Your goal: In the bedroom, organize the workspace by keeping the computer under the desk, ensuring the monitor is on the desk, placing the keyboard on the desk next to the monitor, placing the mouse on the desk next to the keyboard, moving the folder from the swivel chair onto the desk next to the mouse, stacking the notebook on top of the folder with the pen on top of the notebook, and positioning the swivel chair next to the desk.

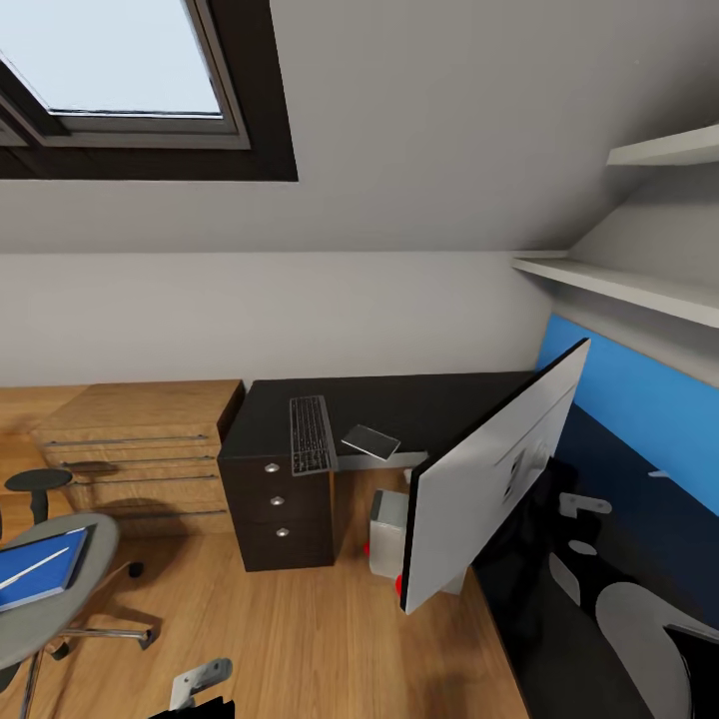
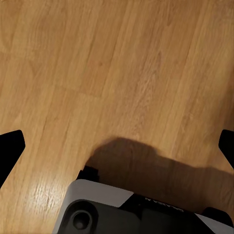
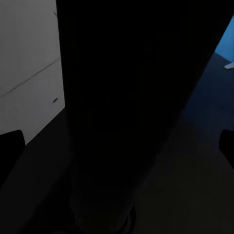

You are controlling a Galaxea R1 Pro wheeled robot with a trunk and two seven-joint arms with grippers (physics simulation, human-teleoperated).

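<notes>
While the left end effector (image 2: 117,144) hangs over bare wood floor (image 2: 122,63), its fingertips (image 2: 10,148) sit at opposite edges of the left wrist view, spread wide with nothing between them. Part of the robot's grey base shows beneath it.

The right end effector (image 3: 117,146) is spread as well, its dark fingertips (image 3: 9,146) far apart. A broad black upright shape fills the gap between them; whether it touches either finger cannot be told. Behind it lie the black surface and a sliver of blue panel.

From the head view, the monitor (image 1: 489,479) stands on the surface (image 1: 429,404) at the right, tilted, its pale back turned to the camera. The keyboard (image 1: 312,435) lies on the far stretch of the surface, above a dark drawer unit (image 1: 280,514). Just beside it rests a flat grey slab (image 1: 371,440), jutting over the front edge. The computer (image 1: 387,519) sits on the floor under the surface, partly hidden by the monitor.

At the left, well apart from the surface, is the chair (image 1: 95,539). A blue folder (image 1: 45,579) lies on its seat, with the pen (image 1: 33,567) across it. A light-wood chest (image 1: 140,439) stands against the wall beyond the chair.
</notes>
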